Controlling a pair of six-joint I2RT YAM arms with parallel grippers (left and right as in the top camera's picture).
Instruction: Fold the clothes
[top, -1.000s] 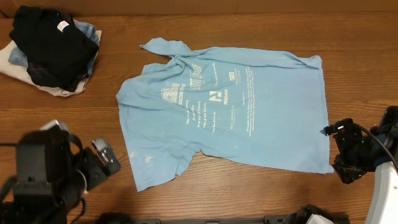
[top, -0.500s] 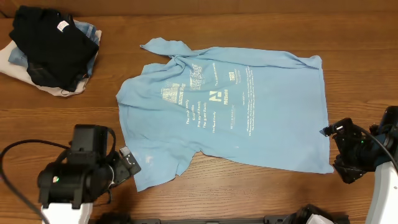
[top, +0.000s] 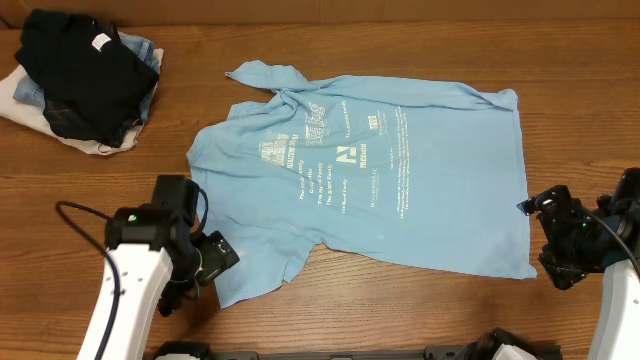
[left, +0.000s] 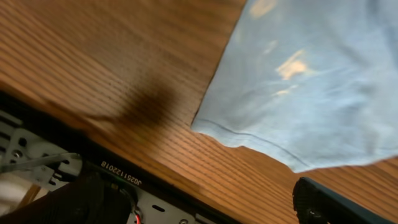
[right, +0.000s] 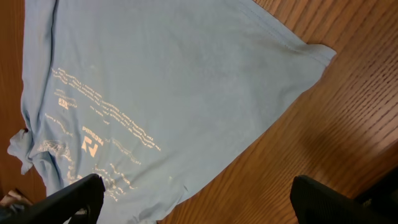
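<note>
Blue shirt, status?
Left gripper open at near-left corner of shirt. Right gripper open by its right edge. Shirt flat, unfolded. Spare clothes piled apart, not blocking.

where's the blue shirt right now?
Overhead: blue shirt spread mid-table, right of the clothes pile at far left; left tool at its near-left corner, right tool by its near-right corner.

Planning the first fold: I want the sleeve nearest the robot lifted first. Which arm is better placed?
Left. The open left pincer sits at the near sleeve of the sky-blue shirt, its corner just ahead in the wrist view. The right pincer stands by the hem, across the shirt.
</note>
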